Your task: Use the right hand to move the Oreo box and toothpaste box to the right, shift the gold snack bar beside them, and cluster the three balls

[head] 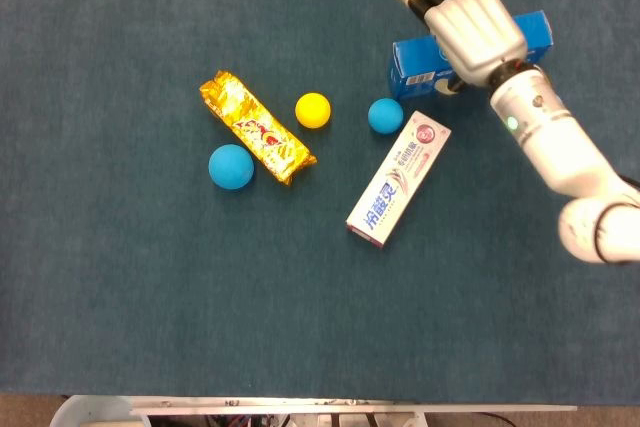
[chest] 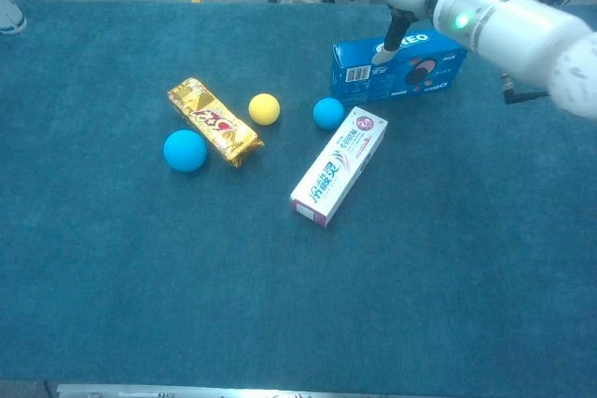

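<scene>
Right now I am working on the first step, the Oreo box (head: 470, 51), which is standing on its long narrow side on the counter (head: 120, 287) at the far right, just beyond the small blue ball (head: 385, 115) and the far end of the toothpaste box (head: 399, 179). My right robot hand (head: 473, 25) is hovering over the box with its fingers spread toward the far left, gripping nothing; in the chest view one finger is reaching down to the box top, though I cannot tell whether it is touching. I judge the box released. Next I am expecting to reach nearer for the toothpaste box, which is lying slantwise at centre, and bring it rightward. The gold snack bar (head: 256, 126), yellow ball (head: 313, 109) and larger blue ball (head: 231, 166) are waiting at left. My forearm is stretching in from the near right.
</scene>
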`<state>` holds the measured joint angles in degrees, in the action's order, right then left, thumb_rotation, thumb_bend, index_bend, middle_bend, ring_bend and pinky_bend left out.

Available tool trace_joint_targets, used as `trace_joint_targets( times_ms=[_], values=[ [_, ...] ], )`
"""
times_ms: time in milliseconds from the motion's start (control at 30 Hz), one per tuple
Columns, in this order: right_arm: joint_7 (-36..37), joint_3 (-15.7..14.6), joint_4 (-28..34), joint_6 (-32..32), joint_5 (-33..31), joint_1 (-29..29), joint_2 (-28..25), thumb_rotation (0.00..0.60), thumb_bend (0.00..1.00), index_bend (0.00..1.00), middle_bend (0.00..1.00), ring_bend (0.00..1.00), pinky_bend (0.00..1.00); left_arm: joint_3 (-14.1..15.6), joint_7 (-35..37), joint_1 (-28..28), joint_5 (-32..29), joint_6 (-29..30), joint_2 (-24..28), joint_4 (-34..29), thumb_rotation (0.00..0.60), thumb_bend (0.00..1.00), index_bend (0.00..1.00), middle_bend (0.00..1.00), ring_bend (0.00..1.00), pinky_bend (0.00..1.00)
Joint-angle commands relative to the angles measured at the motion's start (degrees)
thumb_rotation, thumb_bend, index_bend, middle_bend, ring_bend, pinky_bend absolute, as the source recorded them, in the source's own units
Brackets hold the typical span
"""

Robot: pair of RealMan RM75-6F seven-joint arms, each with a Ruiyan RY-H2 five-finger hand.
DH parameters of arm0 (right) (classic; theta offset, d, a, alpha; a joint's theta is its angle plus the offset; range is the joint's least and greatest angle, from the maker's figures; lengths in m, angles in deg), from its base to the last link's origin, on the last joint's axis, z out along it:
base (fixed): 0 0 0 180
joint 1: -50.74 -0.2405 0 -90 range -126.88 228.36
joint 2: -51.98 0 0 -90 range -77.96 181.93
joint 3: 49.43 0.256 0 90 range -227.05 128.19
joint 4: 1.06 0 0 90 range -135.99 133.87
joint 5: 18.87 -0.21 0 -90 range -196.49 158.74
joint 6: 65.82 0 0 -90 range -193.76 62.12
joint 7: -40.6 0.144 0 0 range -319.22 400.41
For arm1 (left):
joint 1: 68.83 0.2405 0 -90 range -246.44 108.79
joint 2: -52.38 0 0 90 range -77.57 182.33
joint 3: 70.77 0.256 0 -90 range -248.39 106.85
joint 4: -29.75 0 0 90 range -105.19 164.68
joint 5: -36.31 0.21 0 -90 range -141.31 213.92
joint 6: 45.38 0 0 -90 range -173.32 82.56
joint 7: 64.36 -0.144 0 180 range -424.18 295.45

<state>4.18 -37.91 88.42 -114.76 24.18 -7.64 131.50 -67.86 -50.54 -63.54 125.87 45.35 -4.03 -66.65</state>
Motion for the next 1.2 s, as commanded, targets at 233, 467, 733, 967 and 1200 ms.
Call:
trace_joint_targets(
  times_ms=[233, 467, 733, 967, 1200],
  values=[
    [8.3, -4.3, 12.0, 1.1, 16.9, 5.1, -9.2, 0.600, 0.00, 0.13, 0.28, 0.16, 0.26, 0.1, -1.0, -0.2, 0.5, -0.1, 0.0, -0.8, 0.600, 0.21, 0.22, 0.21, 0.09, 0.10],
    [9.3, -8.5, 15.7, 2.0, 25.6, 6.7, -10.9, 0.600, 0.00, 0.13, 0.28, 0.16, 0.26, 0.4, -1.4, -0.2, 0.8, -0.2, 0.1, -1.2, 0.600, 0.21, 0.22, 0.21, 0.09, 0.10],
    [7.5, -11.3, 14.6, 3.9, 29.7, 6.7, -8.1, 0.600, 0.00, 0.13, 0.28, 0.16, 0.26, 0.7, -1.1, 0.3, 0.8, 0.3, 0.0, -1.0, 0.600, 0.21, 0.22, 0.21, 0.09, 0.10],
    [4.6, -11.8, 12.3, 4.3, 29.0, 6.4, -3.7, 0.600, 0.00, 0.13, 0.28, 0.16, 0.26, 0.9, -0.7, 0.7, 0.5, 0.4, 0.1, -0.7, 0.600, 0.21, 0.22, 0.21, 0.09, 0.10],
    [1.7, -12.0, 9.4, 4.5, 28.0, 5.8, 0.4, 0.600, 0.00, 0.13, 0.28, 0.16, 0.26, 0.9, -0.5, 0.7, 0.4, 0.2, 0.0, -0.5, 0.600, 0.21, 0.22, 0.21, 0.09, 0.10]
  ],
)
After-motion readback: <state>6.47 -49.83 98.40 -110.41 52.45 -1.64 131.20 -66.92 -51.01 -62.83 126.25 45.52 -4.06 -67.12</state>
